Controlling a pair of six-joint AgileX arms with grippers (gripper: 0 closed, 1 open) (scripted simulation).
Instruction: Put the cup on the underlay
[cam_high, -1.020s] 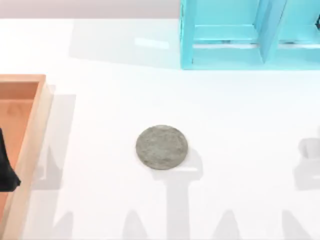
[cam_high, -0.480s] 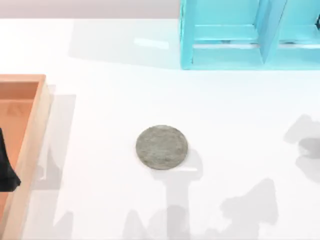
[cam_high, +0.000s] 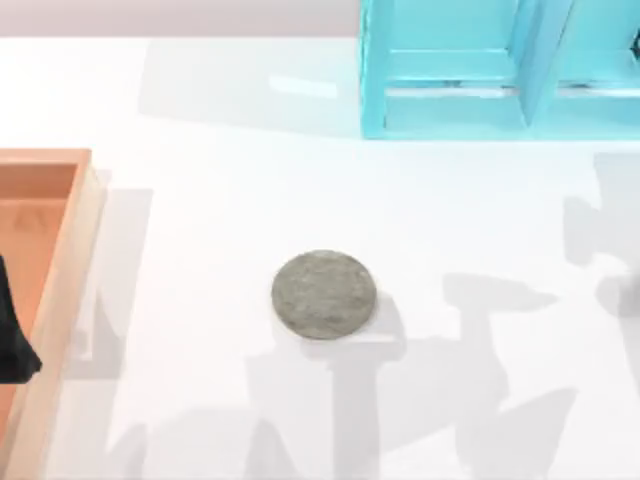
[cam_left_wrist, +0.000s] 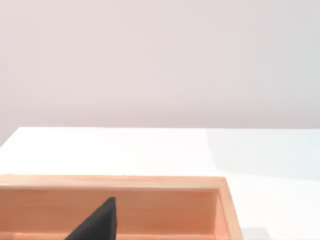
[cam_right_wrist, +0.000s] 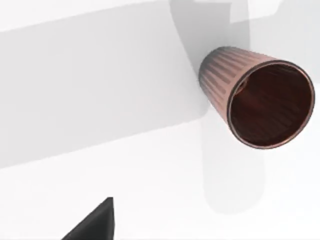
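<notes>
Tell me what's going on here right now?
The grey underlay lies bare in the middle of the white table. The cup stands on the table in the right wrist view, ungrasped, so the right arm looks to be going for it. The left arm is parked over the orange tray at the left edge.

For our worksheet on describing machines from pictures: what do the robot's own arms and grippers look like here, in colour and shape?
Little of them shows. A matt black, wedge-shaped gripper part tapers to a point in the left wrist view, over the orange wooden tray. A like black wedge shows in the right wrist view. In the top view a dark black piece sits at the left edge. No cables or markings can be seen.
</notes>
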